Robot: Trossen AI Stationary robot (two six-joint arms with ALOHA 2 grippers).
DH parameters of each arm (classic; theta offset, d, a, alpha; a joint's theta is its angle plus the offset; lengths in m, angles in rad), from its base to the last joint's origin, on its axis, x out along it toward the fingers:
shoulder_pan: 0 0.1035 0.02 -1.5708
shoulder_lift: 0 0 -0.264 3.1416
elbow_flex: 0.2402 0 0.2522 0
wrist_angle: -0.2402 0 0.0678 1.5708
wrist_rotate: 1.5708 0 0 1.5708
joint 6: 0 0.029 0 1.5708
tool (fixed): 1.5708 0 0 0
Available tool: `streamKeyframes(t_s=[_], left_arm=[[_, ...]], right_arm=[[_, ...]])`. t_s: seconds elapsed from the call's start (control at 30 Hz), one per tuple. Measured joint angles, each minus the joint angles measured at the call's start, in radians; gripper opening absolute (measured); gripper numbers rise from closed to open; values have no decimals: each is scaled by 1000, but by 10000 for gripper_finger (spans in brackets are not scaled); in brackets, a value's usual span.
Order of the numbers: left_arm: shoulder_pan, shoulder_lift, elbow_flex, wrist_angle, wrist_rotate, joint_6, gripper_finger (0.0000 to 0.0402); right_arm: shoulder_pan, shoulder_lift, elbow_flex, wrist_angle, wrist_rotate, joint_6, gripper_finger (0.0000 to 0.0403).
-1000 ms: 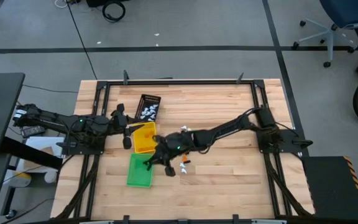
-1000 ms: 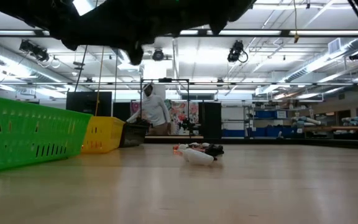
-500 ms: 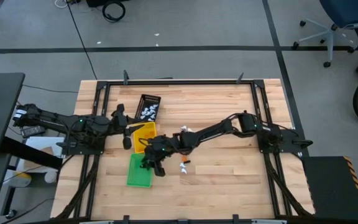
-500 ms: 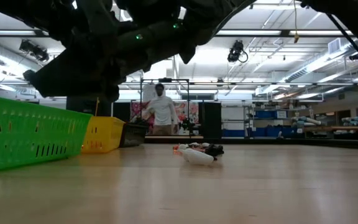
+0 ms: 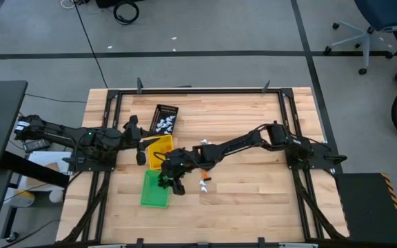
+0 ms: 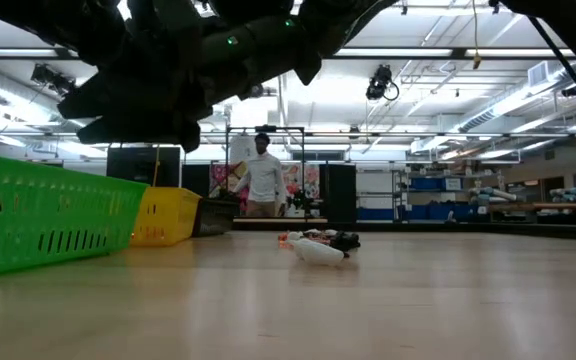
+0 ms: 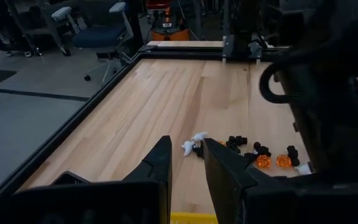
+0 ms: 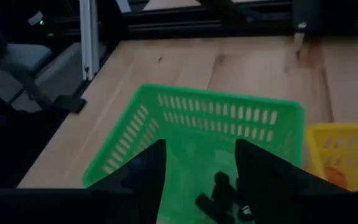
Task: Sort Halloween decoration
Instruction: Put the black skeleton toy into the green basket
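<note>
Trinkets (image 5: 204, 183) of the Halloween set lie in a small loose heap of white, orange and black pieces on the bare wooden desk (image 5: 253, 186), just right of the green tray (image 5: 154, 189). A few black pieces (image 8: 219, 190) already sit inside that green tray, and small white ones (image 5: 163, 124) fill the black tray (image 5: 164, 118) farther back. The yellow tray (image 5: 160, 152) stands between the black and green ones, with something orange showing at its edge in the right wrist view. The right hand (image 5: 169, 180) hangs over the green tray's right side, its two fingers (image 8: 263, 171) spread apart with nothing between them. The left hand (image 5: 140, 156) waits at the left edge of the yellow tray; its fingers (image 7: 160, 163) stand a little apart and hold nothing. In the low view the heap (image 6: 316, 246) rests mid-desk, well right of the trays, and a person (image 6: 262, 180) stands in the room far behind.
</note>
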Motion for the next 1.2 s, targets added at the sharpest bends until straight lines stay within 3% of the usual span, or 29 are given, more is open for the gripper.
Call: streamKeyframes(t_s=[0.13, 0.47, 0.8, 0.97, 1.2], left_arm=[[0, 0, 0, -3, 0, -13, 69], [-2, 0, 0, -24, 0, -27, 69], [-2, 0, 0, -14, 0, -40, 69], [-2, 0, 0, -5, 0, -40, 69], [-2, 0, 0, -9, 0, -39, 69]], right_arm=[[3, -24, -2, -90, 41, 0, 195], [25, -183, -1, -498, 276, 54, 195], [41, -181, -3, -1012, 310, 224, 205], [38, -180, -3, -1099, 331, 257, 208], [26, -179, -85, -1090, 361, 185, 201]])
